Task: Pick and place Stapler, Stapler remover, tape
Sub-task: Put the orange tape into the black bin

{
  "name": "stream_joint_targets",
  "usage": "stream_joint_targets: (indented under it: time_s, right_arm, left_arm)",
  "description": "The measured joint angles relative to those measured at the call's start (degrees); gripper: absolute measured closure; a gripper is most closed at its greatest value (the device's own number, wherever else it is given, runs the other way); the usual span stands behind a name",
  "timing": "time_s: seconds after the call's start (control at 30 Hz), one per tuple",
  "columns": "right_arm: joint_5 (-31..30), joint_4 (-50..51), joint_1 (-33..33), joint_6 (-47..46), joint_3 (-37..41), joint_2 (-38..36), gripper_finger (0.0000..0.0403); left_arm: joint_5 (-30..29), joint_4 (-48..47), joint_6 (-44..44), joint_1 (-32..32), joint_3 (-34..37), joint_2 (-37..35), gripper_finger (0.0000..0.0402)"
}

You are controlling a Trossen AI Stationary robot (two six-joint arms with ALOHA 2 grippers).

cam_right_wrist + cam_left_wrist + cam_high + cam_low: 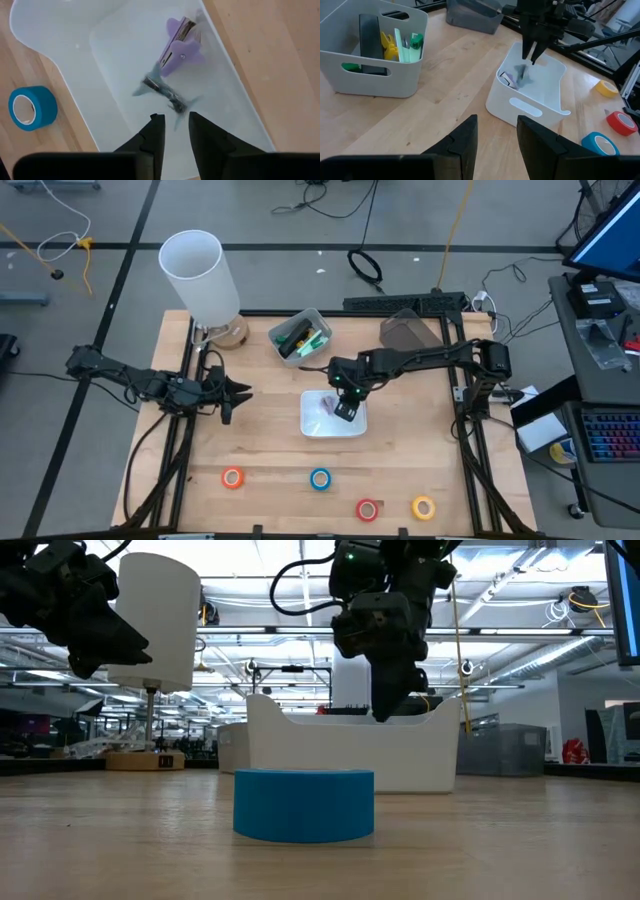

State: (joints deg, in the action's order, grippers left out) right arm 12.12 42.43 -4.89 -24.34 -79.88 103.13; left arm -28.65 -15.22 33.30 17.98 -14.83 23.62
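Stapler remover: in the right wrist view the purple stapler remover (181,46) lies on the floor of the white bin (60,55), next to a blurred grey-blue stapler (165,94) remover
Right gripper, right wrist view: right gripper (175,127) just above the grey-blue stapler remover, fingers slightly parted and clasping nothing; blue tape roll (31,108) on bare wood outside the bin
Surface, high view: pale wooden table (260,440) on a dark frame over a grey floor with cables
Tape, high view: orange tape roll (233,477), blue roll, red tape roll (368,509) and yellow tape roll (423,506) lie in a loose row along the near edge, well apart from both grippers
Left gripper, high view: left gripper (238,392) hovers over the table's left side, away from the bin
Other things, high view: grey bin (300,337) of green and dark items, white cylinder (199,275) beside it
Low view: blue roll in front, white bin behind it, right gripper reaching down into the bin; open hall with ceiling trusses beyond
Left wrist view: left fingers parted and empty
Writing: none readable
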Motion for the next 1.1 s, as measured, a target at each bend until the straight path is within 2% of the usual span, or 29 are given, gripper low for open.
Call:
stream_joint_targets:
  time_s: [0.23,0.47,0.57,0.7,0.93,1.1]
  right_arm:
    - [-0.33,-3.06,0.00,-0.50,0.00,-0.37,0.0299]
    - [-2.11,-9.12,0.85,-0.37,0.02,-4.80,0.0307]
    - [-7.64,-8.83,2.26,-0.98,0.02,-8.12,0.0314]
    - [-18.91,-7.16,5.00,-4.53,0.00,-13.28,0.0323]
    - [-34.72,4.35,11.10,-12.95,0.00,-19.40,0.0357]
    - [-40.55,13.35,15.48,-19.53,0.07,-21.69,0.0397]
  left_arm:
    - [0.03,0.02,0.08,0.00,-0.02,0.00,0.0266]
    - [1.04,0.16,1.81,0.00,-0.02,0.02,0.0266]
    - [4.62,0.31,1.86,0.00,-0.02,0.00,0.0266]
    - [10.22,0.28,1.90,0.04,-0.02,0.01,0.0266]
    - [20.70,0.28,1.51,0.10,-0.02,0.01,0.0266]
    - [26.33,0.81,-2.40,1.30,-0.02,0.00,0.0266]
